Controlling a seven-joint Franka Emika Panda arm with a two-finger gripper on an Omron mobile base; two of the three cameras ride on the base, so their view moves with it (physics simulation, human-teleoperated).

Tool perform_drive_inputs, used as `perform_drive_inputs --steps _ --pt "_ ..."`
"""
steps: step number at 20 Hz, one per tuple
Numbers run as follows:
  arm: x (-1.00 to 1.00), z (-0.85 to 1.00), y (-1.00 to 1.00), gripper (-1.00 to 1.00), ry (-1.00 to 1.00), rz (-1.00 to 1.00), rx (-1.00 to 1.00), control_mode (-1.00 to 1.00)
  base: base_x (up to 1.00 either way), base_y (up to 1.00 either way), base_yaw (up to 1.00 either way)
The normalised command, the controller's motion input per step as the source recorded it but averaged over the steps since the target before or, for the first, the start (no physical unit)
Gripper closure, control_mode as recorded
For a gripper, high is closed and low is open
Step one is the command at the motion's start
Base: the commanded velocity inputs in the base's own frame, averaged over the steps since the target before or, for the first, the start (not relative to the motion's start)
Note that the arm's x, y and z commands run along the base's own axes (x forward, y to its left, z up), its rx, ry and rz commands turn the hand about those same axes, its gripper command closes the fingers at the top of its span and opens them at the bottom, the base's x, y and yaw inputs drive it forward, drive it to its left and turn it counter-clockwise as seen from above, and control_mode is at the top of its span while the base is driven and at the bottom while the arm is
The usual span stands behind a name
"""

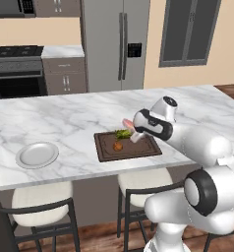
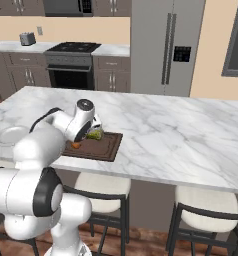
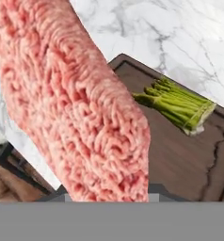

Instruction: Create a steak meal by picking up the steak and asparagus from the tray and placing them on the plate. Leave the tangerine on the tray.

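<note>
My gripper (image 1: 132,129) is shut on the steak (image 1: 127,123), a pinkish-red slab held just above the dark brown tray (image 1: 143,149). Seen from the hand, the steak (image 3: 76,99) looms close and hides the fingertips. The asparagus (image 1: 122,133) lies on the tray's far part, a green bundle (image 3: 177,104) below and beside the raised meat. The small orange tangerine (image 1: 118,145) rests near the tray's middle. Far to the left on the marble counter sits the round silvery plate (image 1: 37,154), also seen at the counter's left end (image 2: 8,135).
The tray (image 2: 108,145) lies near the front edge of a marble island counter (image 1: 65,123). Stools (image 1: 40,202) stand below that edge. A stove (image 1: 18,69) and a fridge (image 1: 114,44) line the back wall.
</note>
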Motion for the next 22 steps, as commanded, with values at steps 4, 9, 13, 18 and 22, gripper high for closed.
perform_drive_inputs --steps 4,9,13,18,22 --pt "-0.10 0.61 0.52 1.00 0.04 0.17 0.10 -1.00 0.00 0.00 0.00" --pt "-0.07 0.28 0.76 1.00 0.11 0.14 0.03 -1.00 0.00 0.00 0.00" --pt "-0.13 0.04 0.97 1.00 0.09 0.09 -0.02 -1.00 0.00 0.00 0.00" --pt "-0.11 0.00 1.00 1.00 0.03 0.03 -0.12 -1.00 0.00 0.00 0.00" --pt "0.00 -0.04 1.00 1.00 0.02 0.00 -0.14 -1.00 0.00 0.00 0.00"
